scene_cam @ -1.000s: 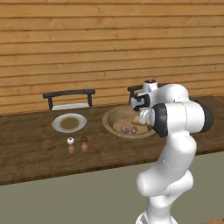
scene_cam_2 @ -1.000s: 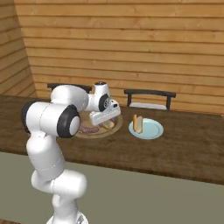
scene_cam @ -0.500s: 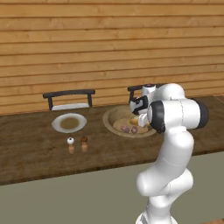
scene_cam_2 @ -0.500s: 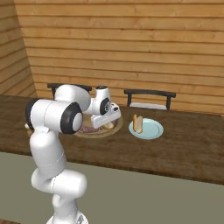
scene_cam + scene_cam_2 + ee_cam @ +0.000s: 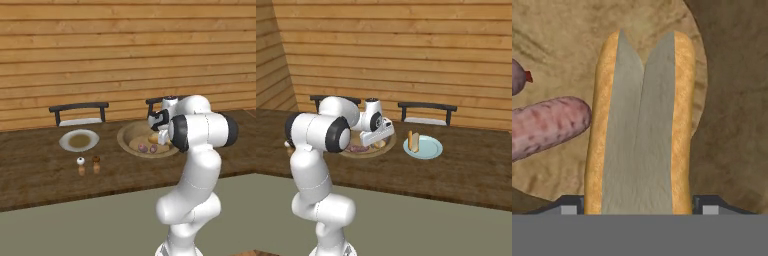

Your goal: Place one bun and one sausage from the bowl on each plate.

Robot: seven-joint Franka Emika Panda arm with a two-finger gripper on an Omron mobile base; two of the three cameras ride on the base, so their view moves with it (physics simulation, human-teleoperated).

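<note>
I see the gripper (image 5: 640, 207) low in the bowl (image 5: 131, 136), a finger at each flank of the split bun (image 5: 640, 125); jaws narrowed about it, but I cannot tell whether they grip. A sausage (image 5: 547, 125) lies at the bun's 9 o'clock, its tip right up against it. At the bowl's 3 o'clock, the blue plate (image 5: 431, 150) carries a bun.

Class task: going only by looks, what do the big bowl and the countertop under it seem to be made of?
Bowl: probably wood, matte tan with mottled grain-like streaks. Countertop: likely dark stained wood or stone, with a dull brown mottled surface; the render leaves it open.
</note>
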